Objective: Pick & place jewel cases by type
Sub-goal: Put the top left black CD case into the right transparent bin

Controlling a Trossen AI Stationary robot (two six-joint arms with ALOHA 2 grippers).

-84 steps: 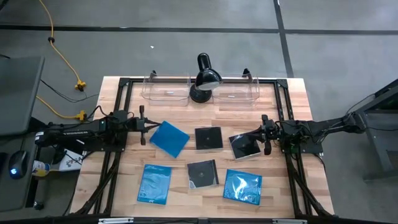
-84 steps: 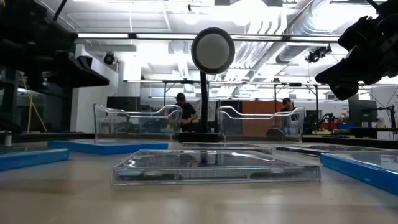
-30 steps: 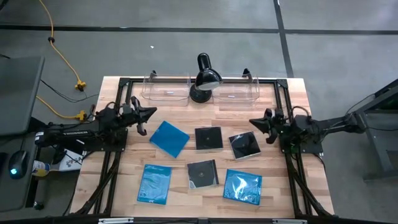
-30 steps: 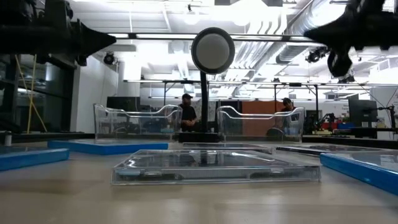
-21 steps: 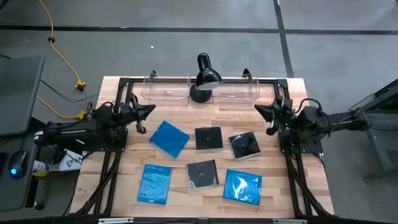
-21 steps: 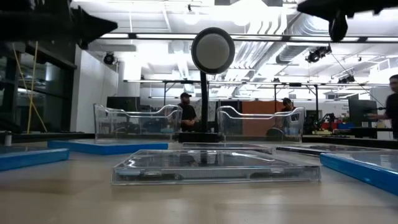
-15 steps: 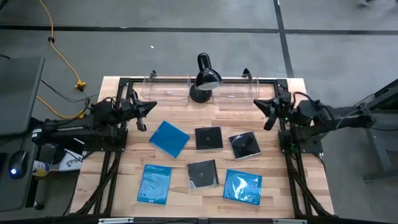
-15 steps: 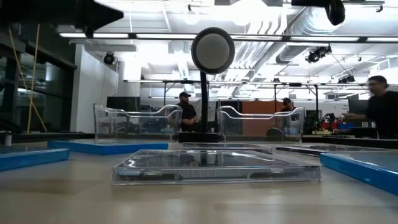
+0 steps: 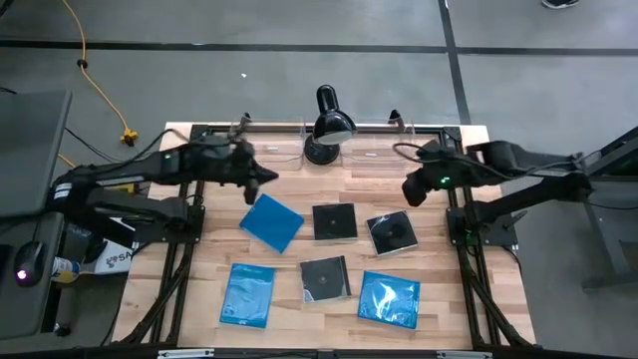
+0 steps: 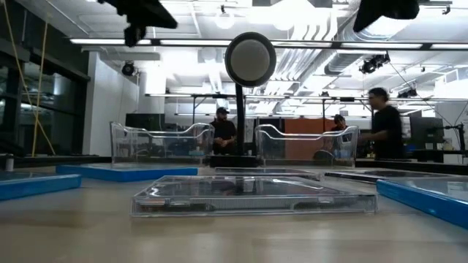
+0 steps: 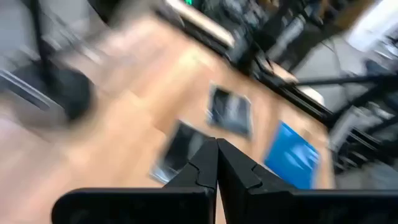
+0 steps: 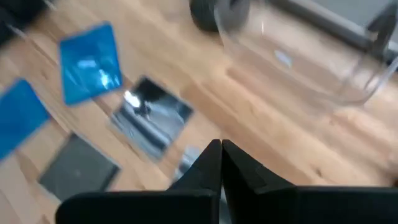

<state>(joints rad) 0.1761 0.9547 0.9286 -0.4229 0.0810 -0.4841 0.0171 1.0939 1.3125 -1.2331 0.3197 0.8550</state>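
Jewel cases (image 9: 271,221), six flat on the bench (image 9: 478,140), await sorting; each empty, closed end effector, left (image 9: 267,178) and right (image 9: 411,191), should spread before descending squarely over one.

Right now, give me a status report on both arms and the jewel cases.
Left pincer shut, empty, above the table's left rear. Right pincer shut, empty, right rear. Six jewel cases flat on the table, none binned. Lamp between the two bins.
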